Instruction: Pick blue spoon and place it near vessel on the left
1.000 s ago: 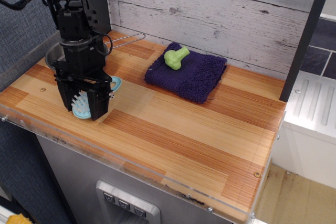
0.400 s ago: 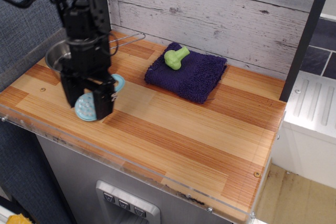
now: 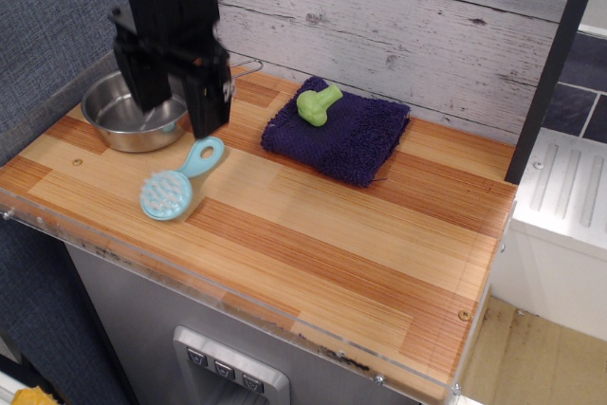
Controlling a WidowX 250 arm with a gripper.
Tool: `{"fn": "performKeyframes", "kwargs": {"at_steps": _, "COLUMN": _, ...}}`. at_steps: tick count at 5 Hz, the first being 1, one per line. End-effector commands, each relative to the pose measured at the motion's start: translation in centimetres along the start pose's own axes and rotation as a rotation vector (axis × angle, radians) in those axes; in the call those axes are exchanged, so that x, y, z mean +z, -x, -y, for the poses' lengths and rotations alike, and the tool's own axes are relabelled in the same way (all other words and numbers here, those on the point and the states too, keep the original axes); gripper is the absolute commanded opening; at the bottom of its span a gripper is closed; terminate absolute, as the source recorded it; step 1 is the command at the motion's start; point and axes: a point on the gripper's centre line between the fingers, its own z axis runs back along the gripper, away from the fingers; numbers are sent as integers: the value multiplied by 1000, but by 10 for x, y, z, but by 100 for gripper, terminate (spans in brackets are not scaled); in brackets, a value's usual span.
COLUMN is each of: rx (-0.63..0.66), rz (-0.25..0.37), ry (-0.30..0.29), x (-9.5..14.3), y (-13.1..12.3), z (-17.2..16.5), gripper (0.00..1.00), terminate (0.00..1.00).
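Observation:
The blue spoon (image 3: pixel 175 186) lies flat on the wooden table, its round bumpy head toward the front edge and its handle pointing back right. The vessel (image 3: pixel 125 116), a shiny steel bowl with a thin wire handle, stands just behind it at the left rear, a small gap apart. My gripper (image 3: pixel 178 113) hangs well above the table, over the bowl's right side and behind the spoon. Its two black fingers are spread apart and hold nothing.
A dark purple towel (image 3: pixel 339 133) lies at the middle rear with a green toy piece (image 3: pixel 318 103) on it. A white plank wall stands behind the table. A clear plastic strip (image 3: pixel 237 282) runs along the front edge. A dark post (image 3: pixel 555 54) stands at the right.
My gripper, which stood low around the spoon's head, has let it go and risen up and back. The spoon stays on the table beside the bowl.

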Motion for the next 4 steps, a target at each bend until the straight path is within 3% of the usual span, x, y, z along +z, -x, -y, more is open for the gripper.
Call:
{"fn": "performKeyframes", "kwargs": {"at_steps": 1, "rx": 73, "rz": 40, "ry": 2, "x": 22, "y": 2, "z": 14, "gripper": 100, "terminate": 0}}
{"fn": "performKeyframes", "kwargs": {"at_steps": 3, "rx": 131, "rz": 38, "ry": 16, "x": 15, "y": 5, "z": 16, "gripper": 100, "terminate": 0}}
{"fn": "performKeyframes", "kwargs": {"at_steps": 4, "rx": 131, "rz": 38, "ry": 16, "x": 15, "y": 5, "z": 16, "gripper": 100, "terminate": 100}}
